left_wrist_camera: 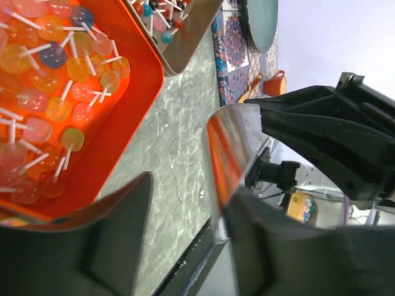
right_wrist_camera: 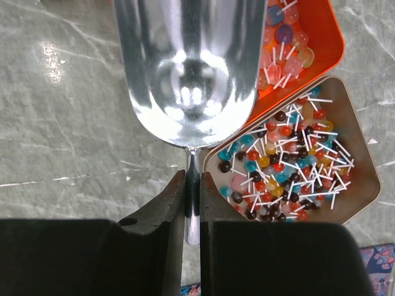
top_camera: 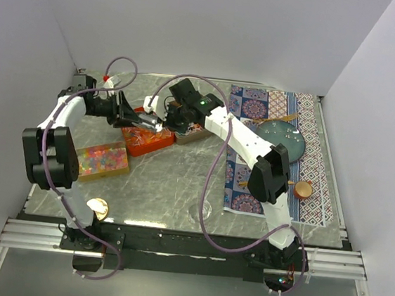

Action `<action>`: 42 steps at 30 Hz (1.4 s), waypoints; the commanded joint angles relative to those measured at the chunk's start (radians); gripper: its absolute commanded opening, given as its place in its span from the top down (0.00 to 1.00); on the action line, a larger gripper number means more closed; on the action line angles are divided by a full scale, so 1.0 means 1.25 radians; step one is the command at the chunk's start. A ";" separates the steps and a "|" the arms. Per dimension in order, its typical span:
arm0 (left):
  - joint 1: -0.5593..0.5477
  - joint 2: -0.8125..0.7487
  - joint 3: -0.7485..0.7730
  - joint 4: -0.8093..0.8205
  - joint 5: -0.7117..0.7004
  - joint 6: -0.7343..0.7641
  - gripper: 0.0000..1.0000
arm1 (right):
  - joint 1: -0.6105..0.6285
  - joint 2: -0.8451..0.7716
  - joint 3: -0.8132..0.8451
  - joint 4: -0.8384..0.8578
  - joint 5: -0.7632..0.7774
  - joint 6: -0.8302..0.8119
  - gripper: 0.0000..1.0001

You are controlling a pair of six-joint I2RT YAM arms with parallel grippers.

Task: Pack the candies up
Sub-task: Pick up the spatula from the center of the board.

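The candies [right_wrist_camera: 290, 160] lay as stick sweets in two open trays side by side. The bigger, pale ones filled the orange tray [left_wrist_camera: 148, 86] and the small dark, red and blue ones filled the brown tray [right_wrist_camera: 361, 185]. A separate box [top_camera: 101, 160] of bead-like coloured pieces sat right beside the orange tray.

The silver scoop [right_wrist_camera: 191, 68] was empty and hung over the orange tray's edge, so by my reading little or nothing of this load had been packed. The right claw [right_wrist_camera: 192, 185] was clamped on the scoop's thin handle. The left claw [left_wrist_camera: 185, 197] stood partly open and gripped nothing, with the scoop's rim just beside one finger.

Both trays were cut off in the wrist views, and the arms partly hid them from above. I could not make out any bag or box meant to receive the sweets.
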 commanded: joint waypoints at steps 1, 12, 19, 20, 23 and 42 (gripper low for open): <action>-0.026 0.013 0.014 0.031 0.097 0.018 0.76 | -0.003 -0.074 0.016 0.037 -0.027 0.024 1.00; -0.028 0.098 0.054 -0.202 0.319 0.310 0.99 | -0.122 -0.233 -0.203 0.112 -0.259 0.125 0.42; -0.036 0.110 0.070 -0.193 0.313 0.286 0.99 | -0.119 -0.259 -0.246 0.160 -0.268 0.084 0.40; -0.036 0.110 0.067 -0.176 0.314 0.264 0.99 | -0.117 -0.257 -0.245 0.164 -0.260 0.082 0.40; -0.038 0.105 0.054 -0.143 0.306 0.209 0.99 | -0.105 -0.262 -0.268 0.213 -0.247 0.078 0.41; -0.044 0.059 -0.014 0.053 0.263 -0.016 0.99 | -0.042 -0.221 -0.288 0.265 -0.171 0.056 0.46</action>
